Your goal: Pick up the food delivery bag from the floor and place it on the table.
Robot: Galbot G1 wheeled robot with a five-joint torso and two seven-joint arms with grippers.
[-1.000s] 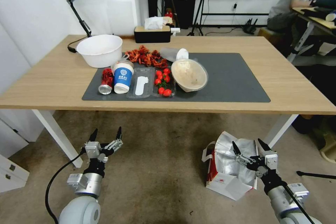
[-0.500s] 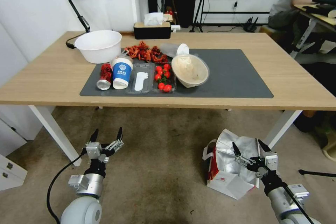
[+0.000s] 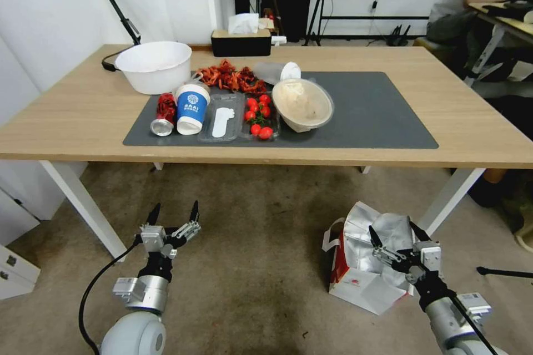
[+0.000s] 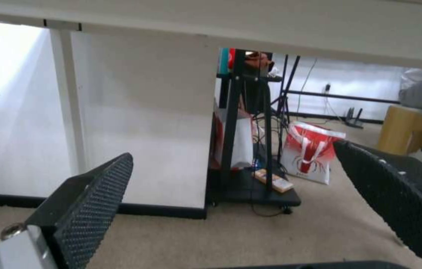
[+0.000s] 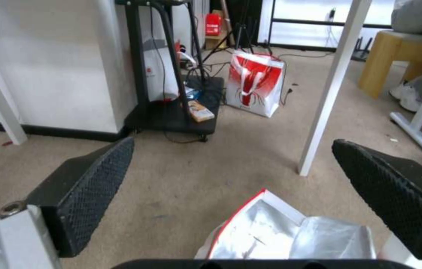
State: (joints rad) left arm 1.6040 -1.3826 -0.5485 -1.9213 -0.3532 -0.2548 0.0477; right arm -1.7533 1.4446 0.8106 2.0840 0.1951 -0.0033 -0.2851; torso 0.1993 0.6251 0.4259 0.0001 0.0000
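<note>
On floor (image 3: pixel 261 266) beside desk (image 3: pixel 66 122) leg: food delivery bag (image 3: pixel 361 255), foil mouth agape, not yet lifted. Right pincer (image 3: pixel 398 232) spread wide, poised above bag rim; approach step. Left pincer (image 3: pixel 173 216) spread, idle, well apart. Next, likely: lower, clamp rim or strap.

Crinkled shiny foil lines the food delivery bag (image 3: pixel 366 255); matt light-wood table (image 3: pixel 83 116); worn floor (image 3: pixel 250 266).

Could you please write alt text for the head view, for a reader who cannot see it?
The food delivery bag lies on the floor beside a table leg, with the open right hand poised over its foil lining. The open left hand hovers above bare floor.
</note>
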